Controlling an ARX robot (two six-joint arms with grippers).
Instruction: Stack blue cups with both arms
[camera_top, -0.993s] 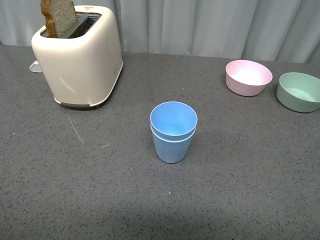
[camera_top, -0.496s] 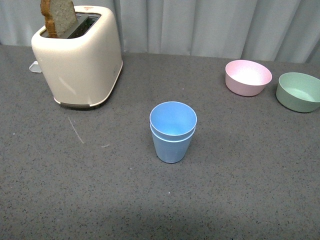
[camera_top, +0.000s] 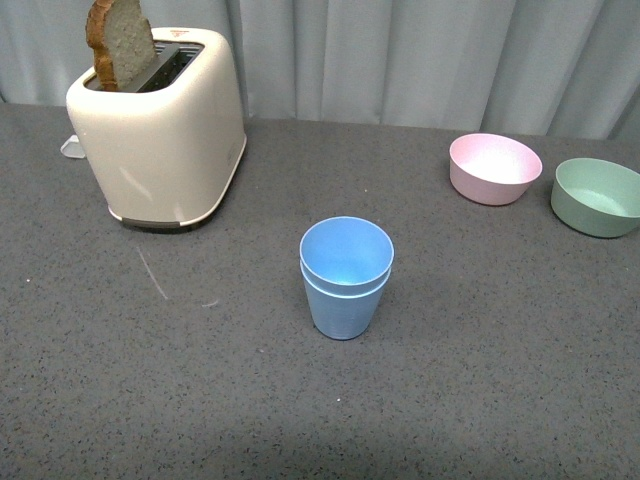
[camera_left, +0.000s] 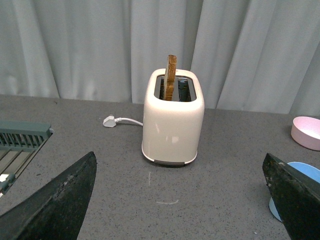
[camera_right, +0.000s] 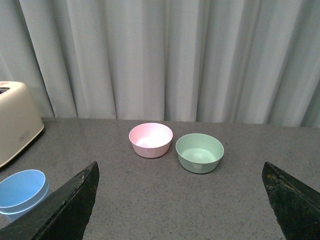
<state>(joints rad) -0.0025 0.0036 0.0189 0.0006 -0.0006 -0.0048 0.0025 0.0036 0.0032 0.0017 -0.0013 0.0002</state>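
The two light blue cups (camera_top: 345, 276) stand nested, one inside the other, upright on the grey table near its middle. They also show at the edge of the left wrist view (camera_left: 300, 175) and of the right wrist view (camera_right: 22, 192). Neither arm shows in the front view. My left gripper (camera_left: 182, 210) is open and empty, held back from the table with the toaster ahead of it. My right gripper (camera_right: 182, 205) is open and empty, with the two bowls ahead of it.
A cream toaster (camera_top: 160, 125) with a slice of bread in it stands at the back left; its plug (camera_left: 110, 121) lies beside it. A pink bowl (camera_top: 495, 168) and a green bowl (camera_top: 598, 196) sit at the back right. A grey rack (camera_left: 20, 145) is far left.
The front view has shifted a little, so everything sits slightly lower in the picture. The nested cups have not moved on the table.
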